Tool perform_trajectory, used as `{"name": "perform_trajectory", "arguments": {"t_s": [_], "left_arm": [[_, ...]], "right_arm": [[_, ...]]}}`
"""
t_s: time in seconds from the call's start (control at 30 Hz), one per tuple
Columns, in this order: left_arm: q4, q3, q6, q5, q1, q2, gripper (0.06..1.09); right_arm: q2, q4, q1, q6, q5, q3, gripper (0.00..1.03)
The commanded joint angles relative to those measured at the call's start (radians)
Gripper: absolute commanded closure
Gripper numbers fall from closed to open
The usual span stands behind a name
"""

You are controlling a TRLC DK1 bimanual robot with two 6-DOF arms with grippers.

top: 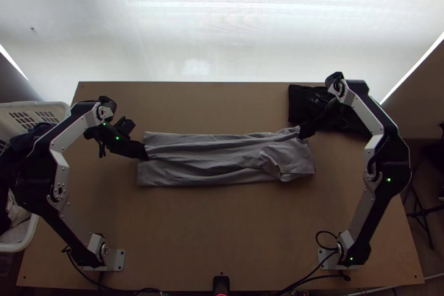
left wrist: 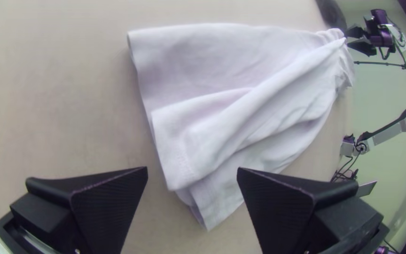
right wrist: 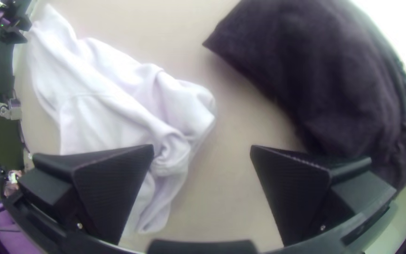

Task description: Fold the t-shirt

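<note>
The table (top: 222, 229) carries both arms, whose bases are mounted at its near left and near right corners. The left arm (top: 61, 168) and right arm (top: 363, 201) extend toward the far half, one along each side. The t-shirt (top: 222, 160), light grey, lies between them as a long, narrow, layered band, its long sides running roughly parallel to the far edge and slightly nearer to that edge than to the near one. Its left end is fairly flat, with overlapping layers; its right end is creased and bunched, with a flap on the side toward the near edge. A white basket (top: 41, 106) stands beside the left edge and contains dark and light garments (top: 33, 131). A black cloth (top: 302, 101) lies near the far right corner, partly beneath the right arm.

The left gripper (top: 145, 154) is positioned at the t-shirt's left end. Its fingers (left wrist: 109, 207) are set wide apart and clamp nothing. The right gripper (top: 303, 133) is positioned at the t-shirt's right end, likewise wide apart, with no cloth clamped.
</note>
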State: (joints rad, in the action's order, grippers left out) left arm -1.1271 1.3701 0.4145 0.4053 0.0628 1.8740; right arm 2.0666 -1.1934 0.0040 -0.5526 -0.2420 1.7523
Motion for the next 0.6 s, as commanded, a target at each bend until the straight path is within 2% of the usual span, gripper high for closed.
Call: {"name": "perform_trajectory", "arguments": {"t_s": [0.0,0.13,0.23,0.33,0.43,0.57], "left_arm": [[-0.069,0.058,-0.010,-0.017,0.006,-0.118,0.10],[-0.163,0.072,0.024,-0.019,0.049,-0.185,0.10],[-0.215,0.018,0.050,-0.020,0.127,-0.208,0.10],[-0.215,-0.059,0.078,-0.017,0.213,-0.234,0.10],[-0.218,-0.129,0.104,0.027,0.262,-0.243,0.10],[-0.184,-0.203,0.148,0.099,0.261,-0.251,0.10]], "right_arm": [[-0.253,0.009,0.027,0.026,0.024,0.003,0.04],[-0.318,-0.097,0.172,0.036,0.012,0.062,0.04],[-0.321,-0.152,0.332,0.034,-0.075,0.072,0.04],[-0.319,-0.152,0.496,-0.064,-0.080,0.003,0.04],[-0.312,-0.083,0.619,-0.161,-0.075,-0.086,0.04],[-0.286,0.086,0.699,-0.245,-0.039,-0.189,0.04]]}}
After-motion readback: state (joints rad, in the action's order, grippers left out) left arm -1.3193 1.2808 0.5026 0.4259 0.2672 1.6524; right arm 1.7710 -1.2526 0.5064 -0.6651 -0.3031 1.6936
